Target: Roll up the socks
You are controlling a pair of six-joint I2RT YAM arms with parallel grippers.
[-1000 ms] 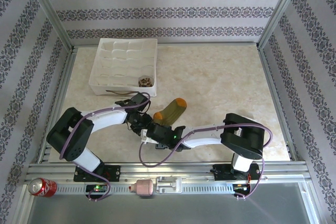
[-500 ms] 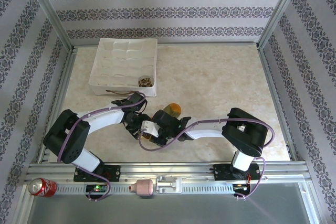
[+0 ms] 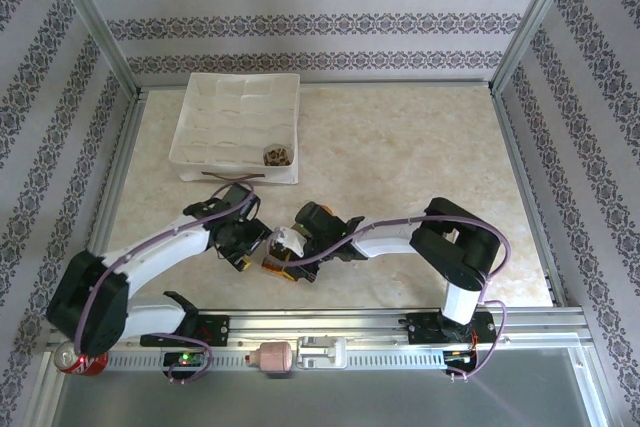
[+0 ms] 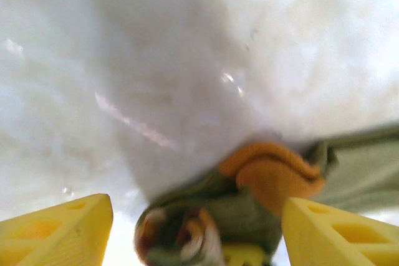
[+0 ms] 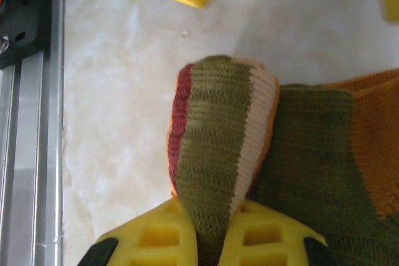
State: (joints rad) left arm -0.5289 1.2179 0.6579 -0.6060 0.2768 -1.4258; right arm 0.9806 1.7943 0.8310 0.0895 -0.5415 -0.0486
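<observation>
The right pincer (image 5: 212,219) is clamped tight on the olive-green knitted sock (image 5: 299,154). Its two yellow fingers (image 5: 156,241) pinch the folded cuff, which has orange, white and dark red stripes. The rest of the sock runs off to the right, with an orange patch at its edge.

The left pincer (image 4: 199,241) faces it with its yellow fingers (image 4: 56,228) spread wide and gripping nothing. The bunched end of the sock lies between them on the table, an orange fold uppermost.

From above, the two pincers meet low over the near middle of the beige marble-patterned tabletop (image 3: 420,147), the left one just left of the right.

Farther back on the left stands a white plastic divided tray (image 3: 190,162). A small brown patterned rolled sock (image 3: 277,155) sits in its near right compartment.

A red drink can (image 3: 78,357) stands on the metal rail at the near left corner.
</observation>
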